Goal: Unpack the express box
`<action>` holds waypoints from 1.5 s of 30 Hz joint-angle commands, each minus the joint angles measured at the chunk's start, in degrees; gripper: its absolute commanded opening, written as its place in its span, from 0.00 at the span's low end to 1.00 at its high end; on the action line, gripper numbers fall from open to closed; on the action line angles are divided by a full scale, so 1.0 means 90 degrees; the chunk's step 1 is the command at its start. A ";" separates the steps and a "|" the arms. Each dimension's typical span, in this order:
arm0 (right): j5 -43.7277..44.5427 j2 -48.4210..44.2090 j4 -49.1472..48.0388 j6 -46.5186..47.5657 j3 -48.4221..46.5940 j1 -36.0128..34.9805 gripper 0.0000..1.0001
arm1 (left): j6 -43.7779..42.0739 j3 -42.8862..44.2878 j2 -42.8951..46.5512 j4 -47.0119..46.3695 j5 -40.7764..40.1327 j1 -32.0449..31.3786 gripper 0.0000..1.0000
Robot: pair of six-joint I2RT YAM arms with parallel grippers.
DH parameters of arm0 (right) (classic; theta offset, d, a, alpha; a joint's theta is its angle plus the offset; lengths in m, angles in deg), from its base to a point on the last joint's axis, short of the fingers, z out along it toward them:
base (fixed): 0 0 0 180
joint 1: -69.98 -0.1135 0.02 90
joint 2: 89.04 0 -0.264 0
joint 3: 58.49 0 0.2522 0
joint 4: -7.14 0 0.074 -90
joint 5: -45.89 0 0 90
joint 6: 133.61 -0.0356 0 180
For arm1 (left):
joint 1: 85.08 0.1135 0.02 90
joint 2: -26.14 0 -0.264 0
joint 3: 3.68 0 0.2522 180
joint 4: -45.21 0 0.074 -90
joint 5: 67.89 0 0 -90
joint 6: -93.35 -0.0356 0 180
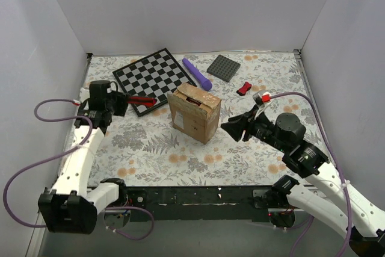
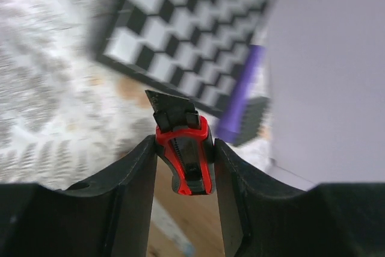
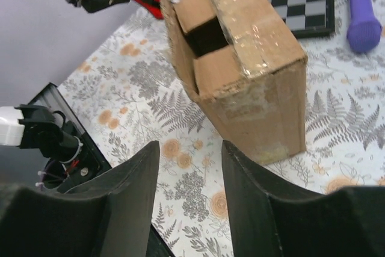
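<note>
While the left pincer (image 2: 184, 144) is clamped on a red-and-black utility knife (image 2: 184, 164), blade pointing out past its tips, the right pincer (image 3: 189, 170) stands apart and empty. The express box (image 1: 194, 112) sits between the two pincers, near the right one, its glossy taped top gaping at one end. The step would go best with the right pincer steadying the carton's side while the blade runs shallow along the taped seam. A floral-print cover dresses the counter (image 1: 150, 148). Plain white walls (image 1: 180, 4) close three sides.

Express box (image 1: 194, 115): brown cardbd, upright mid-scene, taped top flaps partly open
</note>
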 commanded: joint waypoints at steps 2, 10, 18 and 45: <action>-0.0510 -0.0368 -0.0847 0.0031 -0.0502 -0.0019 0.62 | -0.0665 0.1536 0.0390 -0.1164 0.0832 0.0029 0.00; -0.0959 -0.0085 -0.1364 -0.0057 -0.1245 -0.0019 0.74 | -0.0960 0.2957 0.0125 -0.1601 0.1769 -0.0098 0.00; -0.0687 -0.0055 -0.1678 0.0020 -0.1596 -0.0009 0.77 | -0.1718 0.4265 -0.1845 -0.1898 0.3988 -0.1883 0.00; 0.1179 0.1370 0.0207 0.0890 -0.3032 -0.0019 0.70 | -0.2825 0.6347 -0.3342 -0.0022 0.3471 -0.3946 0.00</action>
